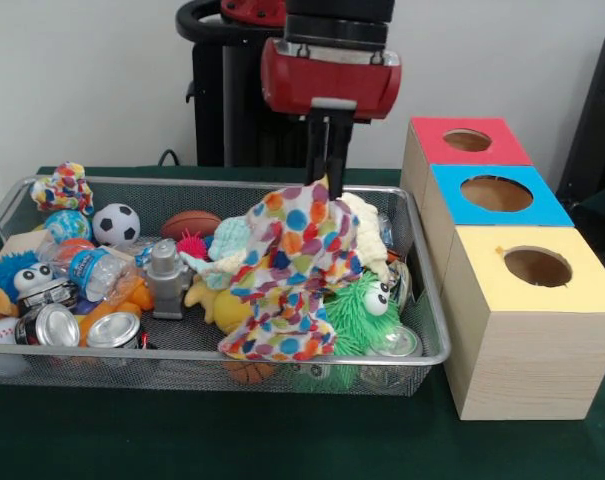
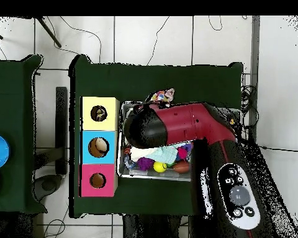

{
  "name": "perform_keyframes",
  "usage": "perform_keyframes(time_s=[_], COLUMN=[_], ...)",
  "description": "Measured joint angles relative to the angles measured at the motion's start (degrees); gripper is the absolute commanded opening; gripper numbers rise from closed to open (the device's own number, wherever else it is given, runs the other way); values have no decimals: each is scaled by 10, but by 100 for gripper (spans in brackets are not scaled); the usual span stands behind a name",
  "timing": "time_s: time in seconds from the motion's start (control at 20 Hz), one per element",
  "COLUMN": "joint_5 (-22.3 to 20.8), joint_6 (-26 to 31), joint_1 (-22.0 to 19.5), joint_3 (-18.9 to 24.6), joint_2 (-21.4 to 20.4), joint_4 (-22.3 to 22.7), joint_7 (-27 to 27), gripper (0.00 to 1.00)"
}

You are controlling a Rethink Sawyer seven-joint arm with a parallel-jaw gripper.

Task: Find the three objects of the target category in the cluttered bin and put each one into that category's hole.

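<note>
jaws [image 1: 326, 180]: clamped on spotted cloth [image 1: 287, 270] | cloth hangs below them over wire bin [image 1: 182, 355]

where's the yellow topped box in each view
Front view: the yellow-topped box stands at the right, nearest the camera, beside the wire basket.
Overhead view: the same box is left of centre, uppermost of the three in the column.
Shared landmark: the blue-topped box, directly next to it in both.
</note>
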Motion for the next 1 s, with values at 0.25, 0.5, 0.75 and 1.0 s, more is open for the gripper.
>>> perform_keyframes(time_s=[0.25,0.5,0.75,1.0], joint_5=[24,50,77,100], joint_6=[18,45,70,99], joint_1=[19,47,74,99], joint_3=[-1,-4,-11,-21], joint_2=[-8,-21,-39,-61], joint_4=[4,8,13,14], joint_7=[0,0,0,0], gripper=[0,0,0,0])
